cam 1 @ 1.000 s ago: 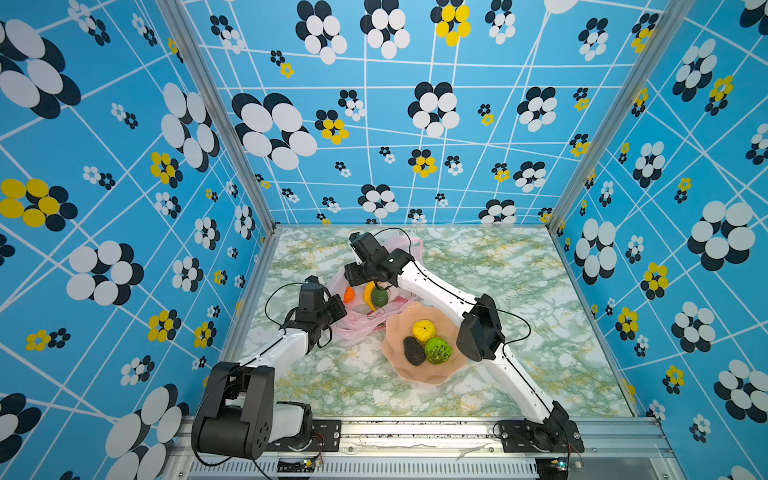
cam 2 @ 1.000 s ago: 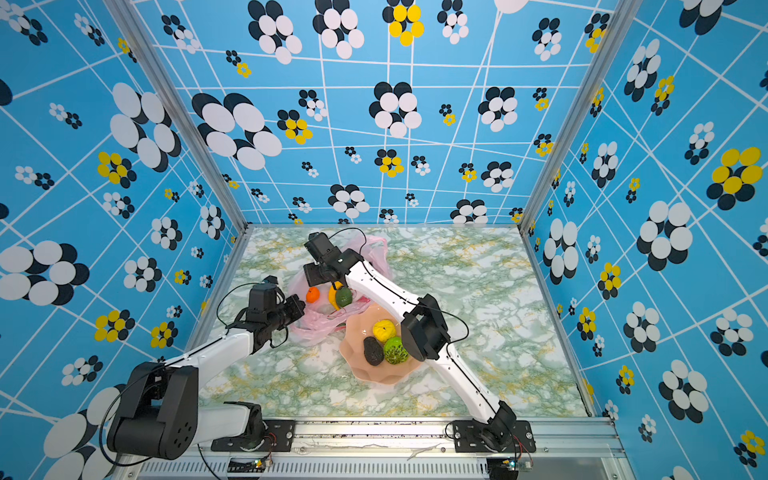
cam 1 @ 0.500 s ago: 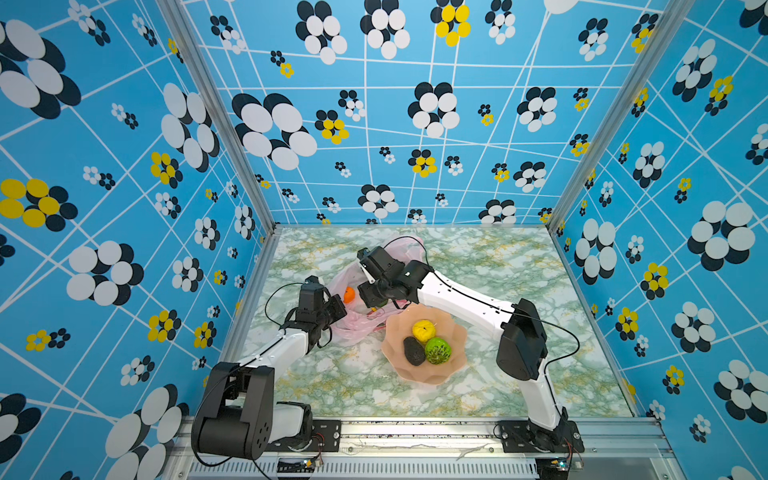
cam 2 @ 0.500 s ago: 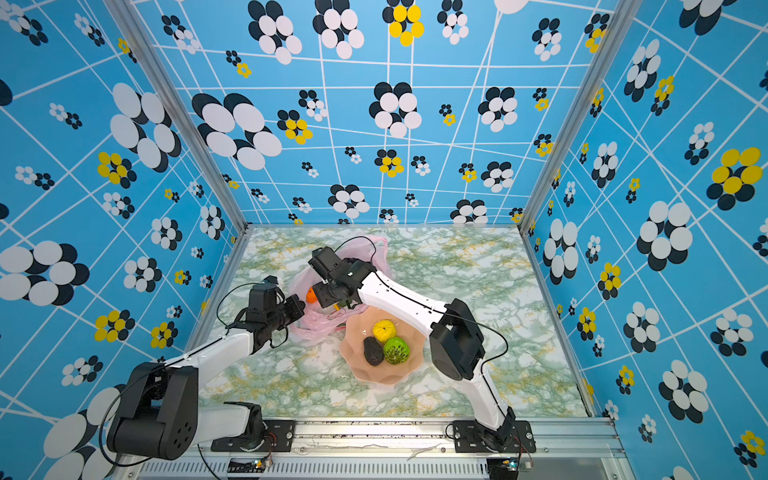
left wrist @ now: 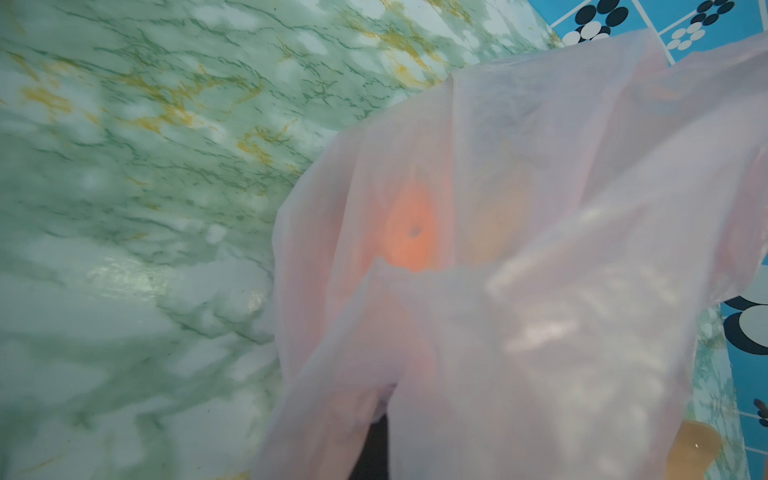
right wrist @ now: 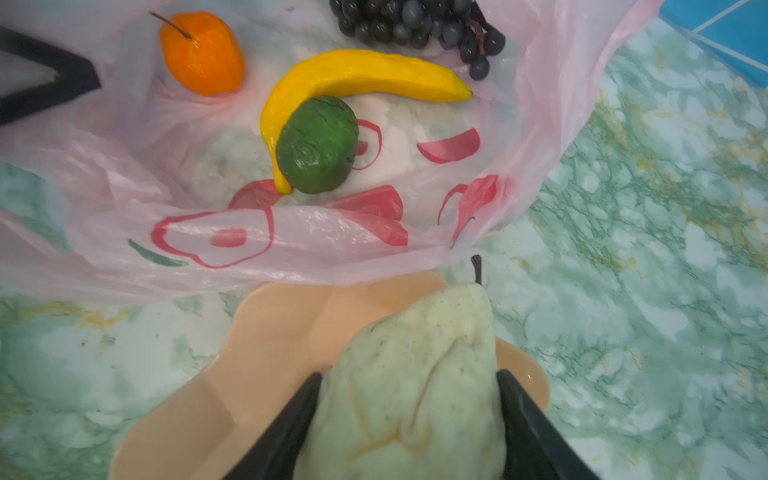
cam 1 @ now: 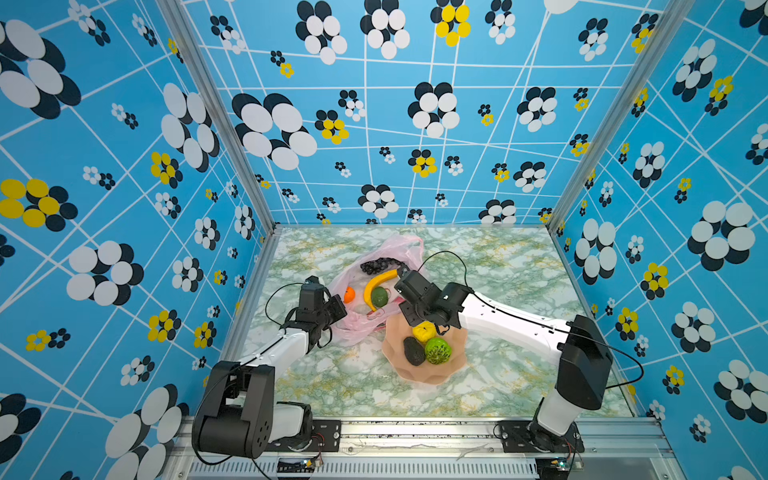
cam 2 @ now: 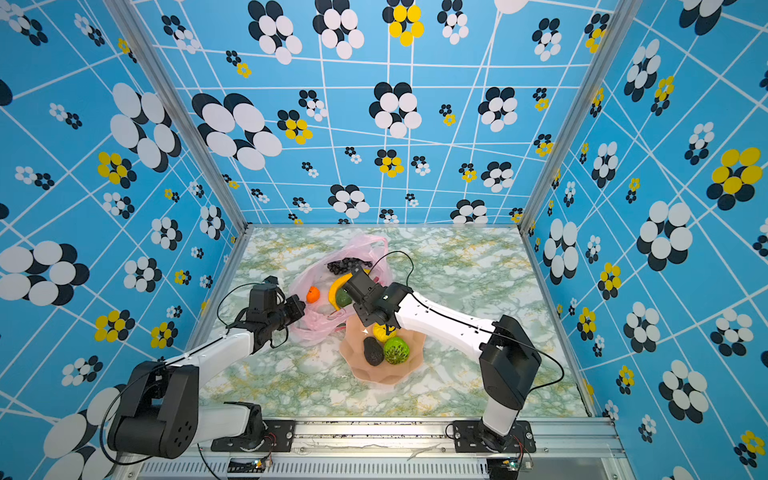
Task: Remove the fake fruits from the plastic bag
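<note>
Above the bowl (right wrist: 270, 332), right gripper (right wrist: 409, 376) clamps the pale pear (right wrist: 415, 399); left gripper (cam 1: 340, 308) pinches the plastic bag (cam 1: 353, 330).

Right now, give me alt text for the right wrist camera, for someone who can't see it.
Two black fingers grip a pale pear over a peach bowl. Beyond it, the pink plastic bag lies open on the marbled table, holding a banana, a green fruit, an orange and dark grapes.

A peach scalloped bowl (right wrist: 270, 332) sits just under the right pincer (right wrist: 409, 374), on a green-white marbled tabletop (cam 1: 498, 266) with yellow veins spreading on all sides of it. Blue walls (cam 1: 415, 124) with white lines and black, white and yellow flowers rise well beyond the pincer
</note>
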Motion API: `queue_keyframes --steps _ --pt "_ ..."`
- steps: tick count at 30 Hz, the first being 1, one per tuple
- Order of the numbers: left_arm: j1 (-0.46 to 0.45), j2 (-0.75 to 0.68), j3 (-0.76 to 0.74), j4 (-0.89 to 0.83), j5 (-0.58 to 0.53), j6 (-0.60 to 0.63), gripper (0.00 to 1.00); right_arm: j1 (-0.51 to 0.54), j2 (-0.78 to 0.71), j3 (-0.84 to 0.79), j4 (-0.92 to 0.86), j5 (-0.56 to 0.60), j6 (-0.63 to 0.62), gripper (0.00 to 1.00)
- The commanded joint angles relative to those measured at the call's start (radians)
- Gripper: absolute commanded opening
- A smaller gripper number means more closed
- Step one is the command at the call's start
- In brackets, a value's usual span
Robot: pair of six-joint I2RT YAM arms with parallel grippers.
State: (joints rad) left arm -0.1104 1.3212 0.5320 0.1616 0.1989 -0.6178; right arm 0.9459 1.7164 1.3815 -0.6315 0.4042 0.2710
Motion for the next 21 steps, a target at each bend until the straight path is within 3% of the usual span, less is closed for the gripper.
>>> queue_keyframes --steps 1,21 --pt "0.005 0.013 0.022 -0.009 0.014 0.006 0.00 -0.006 -0.049 -0.050 -0.047 0.091 0.023 0.62" --pt "0.005 0.010 0.021 -0.005 0.014 0.005 0.00 -0.035 -0.071 -0.193 -0.081 0.163 0.054 0.63"
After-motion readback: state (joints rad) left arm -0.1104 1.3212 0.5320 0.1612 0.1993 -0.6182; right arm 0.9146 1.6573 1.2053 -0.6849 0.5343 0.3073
